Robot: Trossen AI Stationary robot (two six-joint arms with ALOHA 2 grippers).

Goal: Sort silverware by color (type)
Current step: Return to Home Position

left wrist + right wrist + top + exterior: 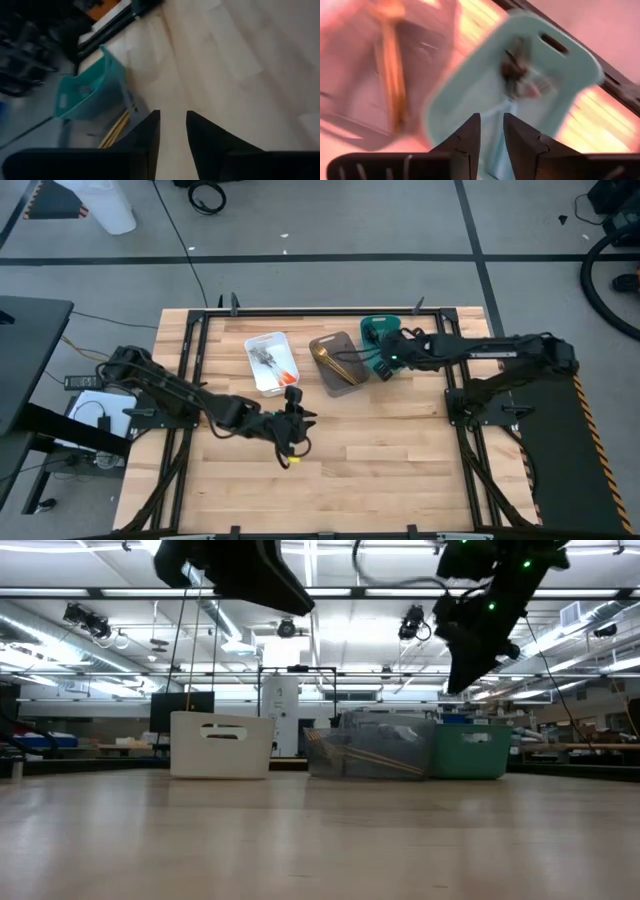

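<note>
**Table** [400,470]: light wood planks, bordered on all sides by a black frame rail. A broad stretch of open wood is seen on the near side of the grey bin, out to the front edge.

**Grey bin** [318,345]: taken as landmark. It is set in the far half of the table, well in from every rail, and slim gold silverware [340,363] is held in it, laid lengthwise.

**White bin** [262,340]: placed just left of the grey bin with a narrow strip of wood between. Orange-handled silverware [284,373] is contained.

**Teal bin** [372,325]: placed just right of the grey bin and farther back, near the far rail. Blue-handled silverware [517,65] is contained, though blurred.

**Left end effector** [296,415]: held above open wood, near-left of the grey bin, off the white bin's near corner. The fingers are set narrowly apart and nothing is gripped.

**Right end effector** [384,368]: held raised just right of the grey bin, at the teal bin's near edge. A narrow gap is shown between the fingers and nothing is held.
</note>
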